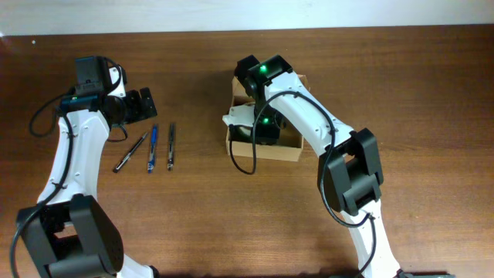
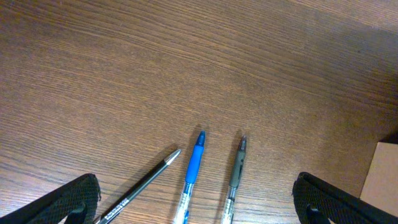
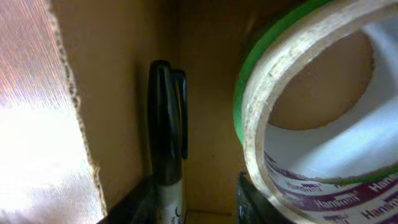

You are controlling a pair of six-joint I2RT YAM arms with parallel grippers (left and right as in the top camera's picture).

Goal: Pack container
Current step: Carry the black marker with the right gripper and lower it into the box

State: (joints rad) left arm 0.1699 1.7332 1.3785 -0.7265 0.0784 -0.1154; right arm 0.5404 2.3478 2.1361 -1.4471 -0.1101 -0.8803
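1. Showing the container (image 1: 287, 152) at mid-table (image 1: 417, 62), near three pens (image 1: 153, 147) lying to one side, with its top open.
2. Locating the right gripper (image 3: 196, 200) inside the box, jaws parted wider than the black marker (image 3: 165, 143) that stands between them against the inner wall; clamped on nothing visible.
3. Showing a green-edged tape roll (image 3: 311, 118) packed just beside the marker.
4. Placing the left gripper (image 1: 145, 103) over bare wood just behind the pens, fingers (image 2: 74, 199) spread wide and empty.
5. Judged light and thin-walled, hence likely to slide on the smooth tabletop and to dent under a hard pinch, with a ragged cut edge in the right wrist view hinting at soft corrugated board.
6. Best taken at a side wall near a corner, one finger inside and one outside, or merely steadied by a press on the outer face.
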